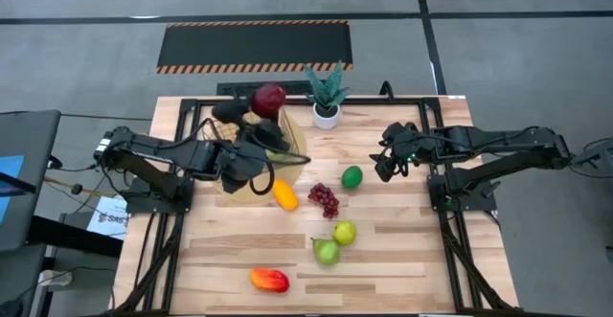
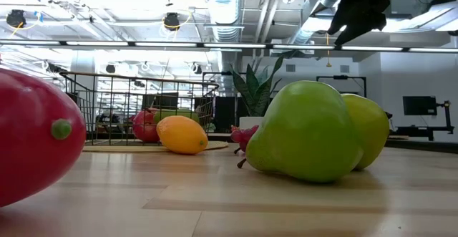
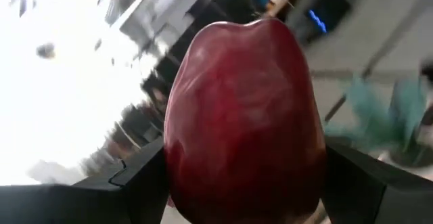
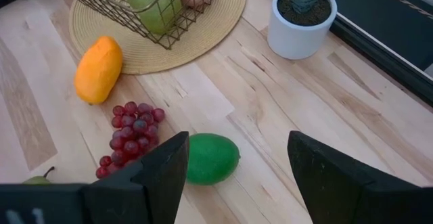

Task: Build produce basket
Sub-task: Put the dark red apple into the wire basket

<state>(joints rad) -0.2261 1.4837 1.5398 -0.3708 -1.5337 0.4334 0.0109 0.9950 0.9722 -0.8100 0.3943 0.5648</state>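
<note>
Basket (image 1: 287, 149) sat on its woven mat (image 4: 223, 14) at the counter's (image 1: 402, 250) far side, partly filled. Left tool (image 1: 261, 116) hung right above the basket, clamped on a red apple (image 1: 269, 99), probably lined up for a drop. Right tool (image 4: 237, 163) hovered spread wide over the lime (image 4: 211, 158), right of the basket, likely next. Grapes (image 4: 132, 137) and orange mango (image 4: 99, 68) lay loose nearby.

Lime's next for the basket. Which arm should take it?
Right. The right hand hangs open just above the lime, which sits between its fingers in the right wrist view. The left hand is shut on the red apple over the basket, so it is busy.
</note>
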